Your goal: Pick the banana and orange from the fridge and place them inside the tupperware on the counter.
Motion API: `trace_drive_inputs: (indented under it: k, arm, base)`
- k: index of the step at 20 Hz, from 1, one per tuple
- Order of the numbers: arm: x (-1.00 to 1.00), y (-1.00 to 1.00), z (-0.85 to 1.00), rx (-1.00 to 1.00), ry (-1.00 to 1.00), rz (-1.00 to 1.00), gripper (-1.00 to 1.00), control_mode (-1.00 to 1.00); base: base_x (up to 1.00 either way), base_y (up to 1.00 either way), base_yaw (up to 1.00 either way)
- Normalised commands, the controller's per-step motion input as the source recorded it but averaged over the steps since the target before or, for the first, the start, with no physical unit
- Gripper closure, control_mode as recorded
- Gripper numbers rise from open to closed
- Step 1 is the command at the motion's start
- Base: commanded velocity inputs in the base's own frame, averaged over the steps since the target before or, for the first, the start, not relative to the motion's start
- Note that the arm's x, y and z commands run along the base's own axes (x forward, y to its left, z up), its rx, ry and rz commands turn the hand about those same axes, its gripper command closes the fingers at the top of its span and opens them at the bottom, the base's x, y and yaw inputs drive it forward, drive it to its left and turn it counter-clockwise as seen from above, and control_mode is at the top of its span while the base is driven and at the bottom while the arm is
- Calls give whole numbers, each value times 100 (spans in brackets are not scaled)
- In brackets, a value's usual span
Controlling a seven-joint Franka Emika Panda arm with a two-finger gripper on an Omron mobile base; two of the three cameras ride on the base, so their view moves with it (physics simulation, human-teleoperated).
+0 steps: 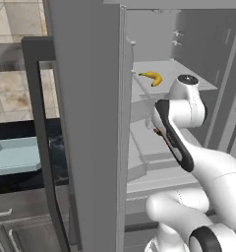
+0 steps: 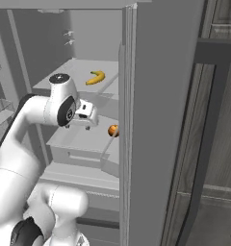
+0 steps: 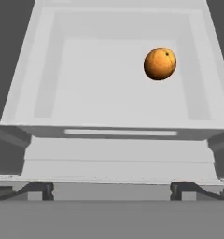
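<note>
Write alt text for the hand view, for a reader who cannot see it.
An orange sits alone on a pale grey fridge shelf with low raised walls, toward the upper right of the picture. The open gripper hangs short of the shelf's front edge, its two dark fingertips wide apart at the bottom.

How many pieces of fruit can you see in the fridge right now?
2. The banana lies on the upper shelf of the fridge. The orange sits one level lower, in the drawer in front of the open gripper. The door may hide more.
</note>
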Motion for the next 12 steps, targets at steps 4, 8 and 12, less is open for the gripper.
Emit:
trace_drive_inputs:
  k: [4,8,12]
  arm:
    - [-14,-32,-54,0,-15,-15,-100,-100]
    - [4,-33,-22,0,-2,-29,-100,-100]
    - [42,-37,-3,3,0,-14,-100,-100]
  base:
    - [0,0,0]
    - [0,0,0]
    - [0,0,0]
